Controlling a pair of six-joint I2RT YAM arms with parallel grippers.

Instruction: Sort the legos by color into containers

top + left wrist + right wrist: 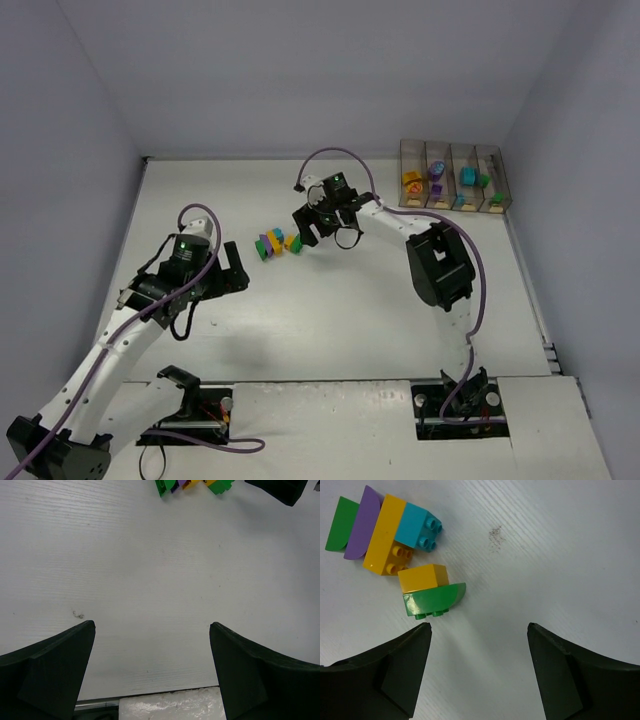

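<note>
White bench (150, 555) carries clustered legos (390, 535); right gripper (477, 630) hovers beside them, jaws apart, seemingly empty; left gripper (152, 627) likewise spread.

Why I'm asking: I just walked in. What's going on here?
Legos are being sorted by colour. The right gripper is open and empty, right beside the loose cluster in the middle of the table. The left gripper, also open, holds nothing farther left. The containers at the far right corner already hold several others.

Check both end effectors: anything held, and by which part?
Nothing. The left end effector and right end effector both open, empty; green rounded plastic brick lies untouched ahead of the right one.
</note>
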